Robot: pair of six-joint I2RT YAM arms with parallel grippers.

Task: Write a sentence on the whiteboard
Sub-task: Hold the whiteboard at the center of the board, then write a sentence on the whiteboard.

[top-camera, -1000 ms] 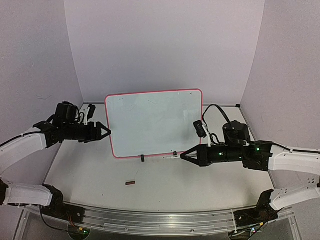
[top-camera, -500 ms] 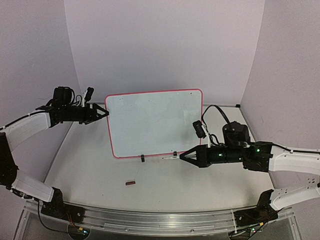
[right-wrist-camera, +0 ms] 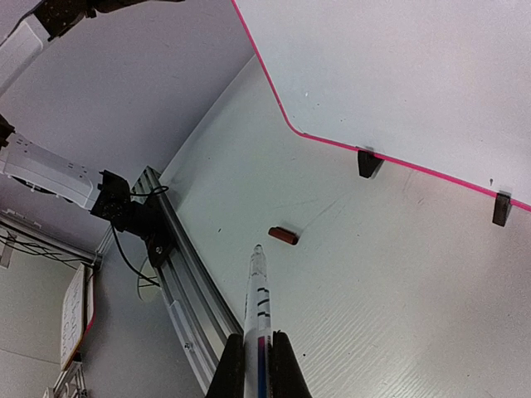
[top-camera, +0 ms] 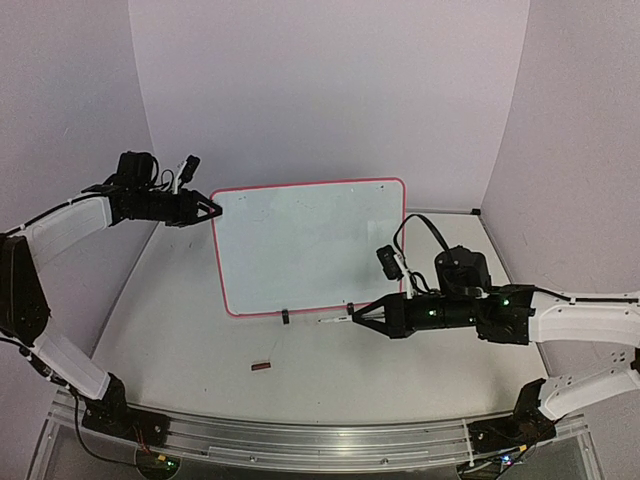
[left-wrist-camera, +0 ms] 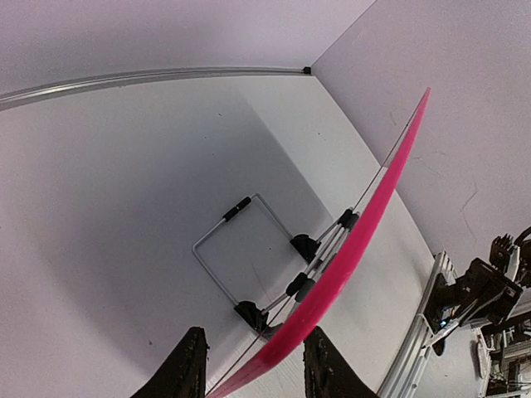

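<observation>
Right gripper (top-camera: 362, 315) is clamped on the marker (top-camera: 335, 320), tip aiming left just under the whiteboard (top-camera: 310, 245) mid-frame, which looks blank. Left gripper (top-camera: 213, 211) sits spread around its upper-left corner.

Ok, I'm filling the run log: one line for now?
left gripper: open around whiteboard rim | right gripper: shut on marker | whiteboard: no writing visible

left hand (top-camera: 215, 210) raised, fingers spread | right hand (top-camera: 354, 316) low, outstretched, fingers pinched closed
</observation>
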